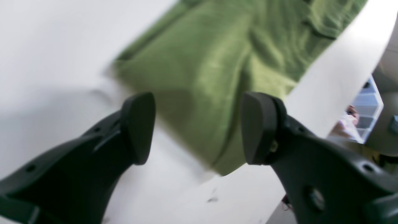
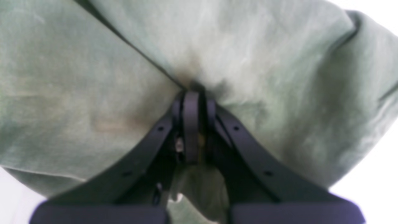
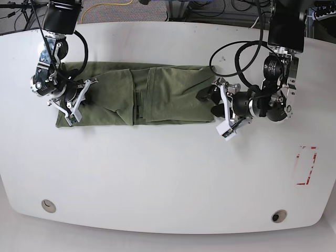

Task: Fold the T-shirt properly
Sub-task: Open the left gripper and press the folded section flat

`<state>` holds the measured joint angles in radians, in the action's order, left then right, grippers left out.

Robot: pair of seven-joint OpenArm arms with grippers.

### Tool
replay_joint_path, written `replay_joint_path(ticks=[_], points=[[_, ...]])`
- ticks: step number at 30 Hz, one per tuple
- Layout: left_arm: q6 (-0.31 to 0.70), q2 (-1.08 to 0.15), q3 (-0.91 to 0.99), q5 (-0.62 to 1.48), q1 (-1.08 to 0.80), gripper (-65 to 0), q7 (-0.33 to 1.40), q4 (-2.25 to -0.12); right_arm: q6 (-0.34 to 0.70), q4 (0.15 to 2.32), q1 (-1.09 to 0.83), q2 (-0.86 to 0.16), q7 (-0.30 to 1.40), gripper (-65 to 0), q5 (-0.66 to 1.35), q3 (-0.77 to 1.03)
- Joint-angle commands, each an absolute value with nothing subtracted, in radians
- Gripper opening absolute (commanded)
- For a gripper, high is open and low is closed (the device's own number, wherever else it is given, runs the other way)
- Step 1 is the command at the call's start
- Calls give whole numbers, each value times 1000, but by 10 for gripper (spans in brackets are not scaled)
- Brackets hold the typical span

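Note:
The olive-green T-shirt (image 3: 157,94) lies folded into a long band across the far half of the white table (image 3: 168,173). In the base view my right gripper (image 3: 77,101) is at the band's left end. The right wrist view shows that gripper (image 2: 190,93) shut on a pinch of T-shirt (image 2: 93,77) cloth, which bunches around the tips. My left gripper (image 3: 210,103) is at the band's right end. In the left wrist view it (image 1: 199,127) stands open just above the T-shirt (image 1: 202,62) edge, holding nothing.
A red rectangle outline (image 3: 306,165) is marked on the table at the right. Two round holes (image 3: 48,205) (image 3: 279,216) sit near the front edge. Cables (image 3: 236,58) hang by the left arm. The table edge and a pale storage box (image 1: 370,105) show at the right of the left wrist view.

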<state>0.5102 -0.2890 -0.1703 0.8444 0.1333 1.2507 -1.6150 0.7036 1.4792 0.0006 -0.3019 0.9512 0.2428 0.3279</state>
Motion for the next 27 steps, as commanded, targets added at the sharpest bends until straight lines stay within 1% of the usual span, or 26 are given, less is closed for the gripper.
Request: replay_joint_path(ticks=[1, 10, 18, 23, 27], points=[[512, -300, -183, 851, 127, -260, 1234, -1633, 698, 1494, 16, -317, 947, -620, 248, 335], [518, -305, -272, 860, 90, -260, 1242, -1636, 698, 1494, 13, -317, 947, -620, 248, 335], [519, -308, -377, 912, 105, -260, 1297, -1710, 698, 1494, 13, -317, 947, -620, 248, 335], [521, -308, -470, 981, 157, -260, 1366, -1742, 698, 1494, 13, -315, 947, -620, 248, 335], [564, -308, -535, 1082, 206, -260, 1396, -1747, 698, 1494, 15, -315, 947, -620, 248, 335]])
